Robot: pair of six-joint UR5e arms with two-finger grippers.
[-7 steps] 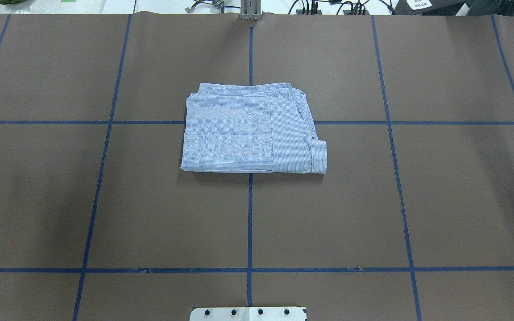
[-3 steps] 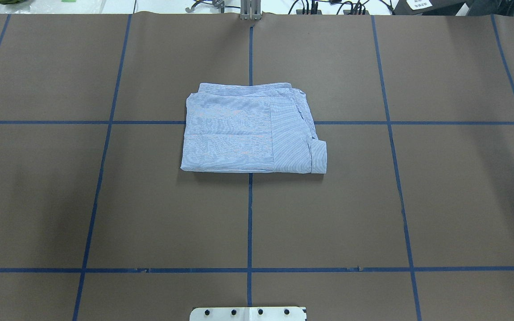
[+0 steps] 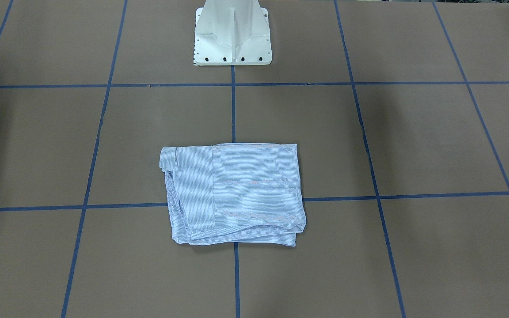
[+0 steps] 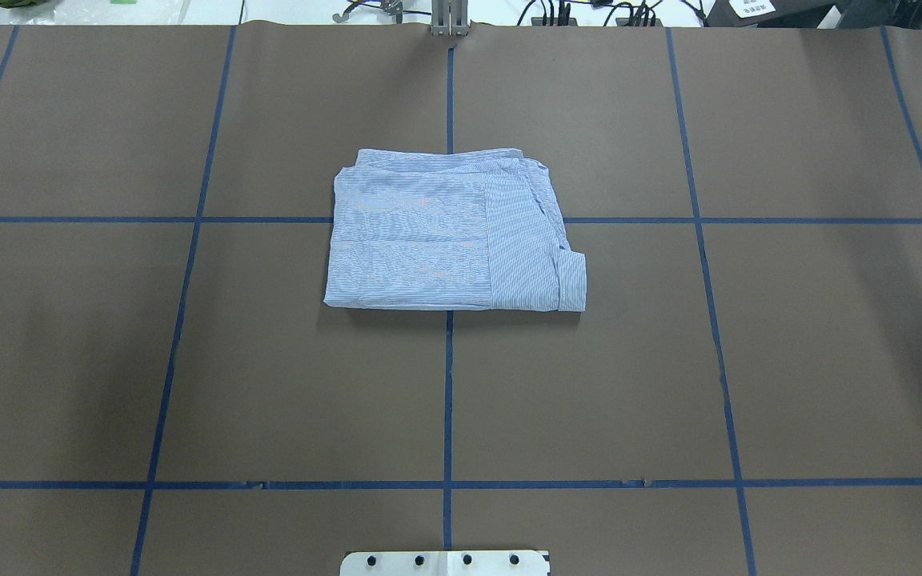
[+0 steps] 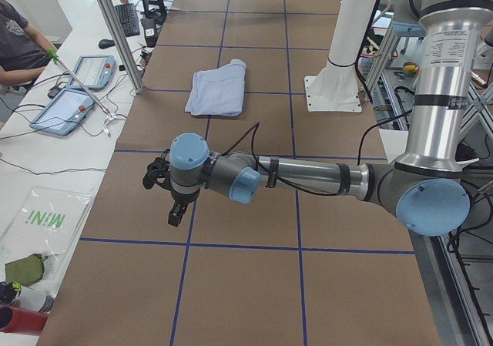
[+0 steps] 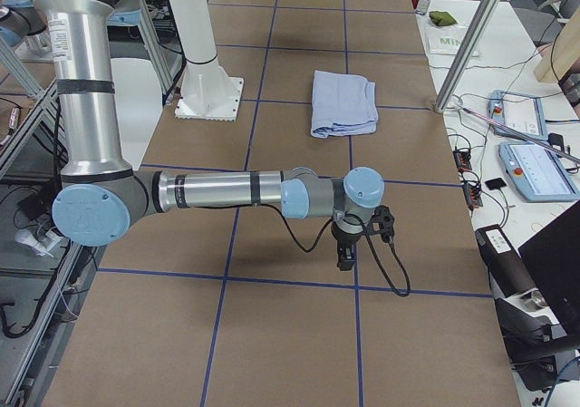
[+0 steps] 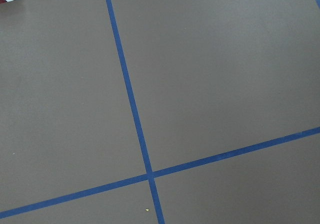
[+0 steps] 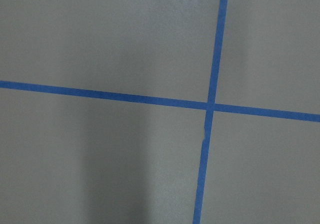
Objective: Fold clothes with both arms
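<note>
One folded shirt (image 4: 421, 240) lies flat mid-table, 12 o'clock from pedestal (image 4: 445, 562). Left gripper (image 5: 176, 216) and right gripper (image 6: 344, 257) hang well apart from it; both hold nothing, but cannot tell their opening.

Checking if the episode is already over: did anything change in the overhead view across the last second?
Nothing visibly changed. In the overhead view the folded shirt lies in the same spot, with the same outline, on the table.
</note>
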